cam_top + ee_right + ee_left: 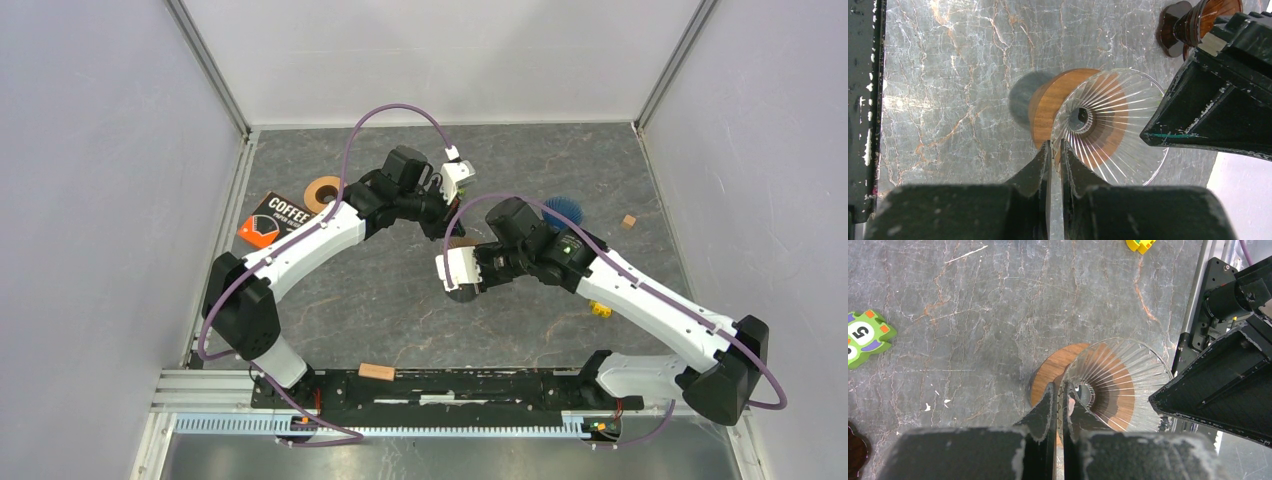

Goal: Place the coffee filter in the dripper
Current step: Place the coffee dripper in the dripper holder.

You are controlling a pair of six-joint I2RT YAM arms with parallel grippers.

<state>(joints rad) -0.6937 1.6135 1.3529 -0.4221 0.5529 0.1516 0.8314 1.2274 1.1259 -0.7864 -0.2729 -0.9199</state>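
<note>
Centrally, the glass dripper (1118, 385), wooden-collared, hangs above mid-table between both arms. Left gripper (1060, 390) is pinched tight on its rim. Right gripper (1055, 147) is pinched on another stretch of rim. Packet lettered COFFEE (268, 220) lies far left. Yellow block (600, 310) lies near right.

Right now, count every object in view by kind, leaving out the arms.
Glass dripper: 1
Coffee filter packet: 1
Toy pieces, yellow and green: 2
Small wooden blocks: 2
Tan ring: 1
Blue ribbed thing: 1
Dark brown glass piece: 1
Total: 9
</note>
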